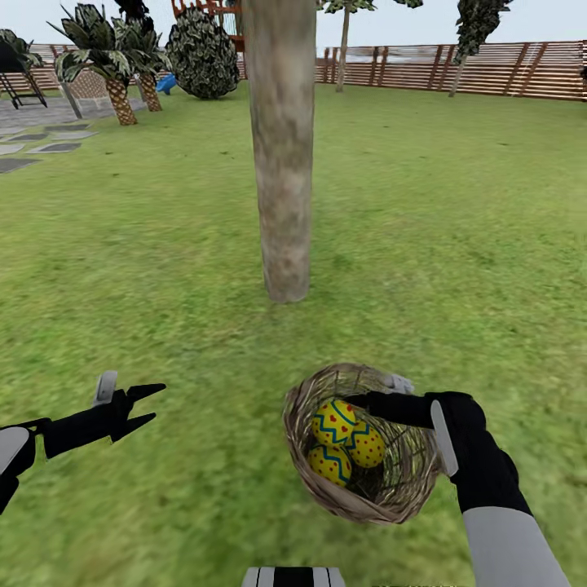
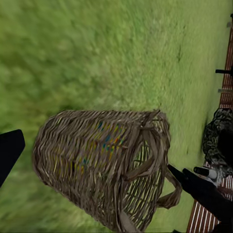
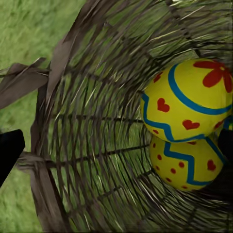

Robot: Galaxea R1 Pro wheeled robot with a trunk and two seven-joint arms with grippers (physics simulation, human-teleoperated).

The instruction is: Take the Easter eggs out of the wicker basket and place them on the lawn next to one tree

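the wicker basket (image 1: 359, 444) sits tipped in front of the robot, its mouth turned up and toward the right arm, apparently lifted off the lawn (image 1: 456, 244) rather than resting on it, though the head view does not settle that. the right hand (image 1: 381, 393) reaches over the far rim and seems clenched on it; its fingertips are hidden by the weave, so i cannot tell the grip for sure. all three easter eggs (image 1: 349, 444) lie bunched against the lower inner wall, touching one another; the right wrist view shows two of them close up (image 3: 187, 104) against the twigs. the left hand (image 1: 139, 405) hangs released, fingers parted, well to the side of the basket and holding nothing. the tree (image 1: 281, 147) stands just beyond the basket, its trunk meeting the grass close ahead.

the step in hand looks like emptying the basket beside this trunk. to do it well, keep the rim hold firm and the tilt gentle, so the eggs roll out one at a time rather than spilling and running far over the grass. aim the mouth toward the trunk's base, low over the ground, so each egg settles near the tree. or bring the free left hand in through the mouth, pick the top egg first, and set it down by the trunk
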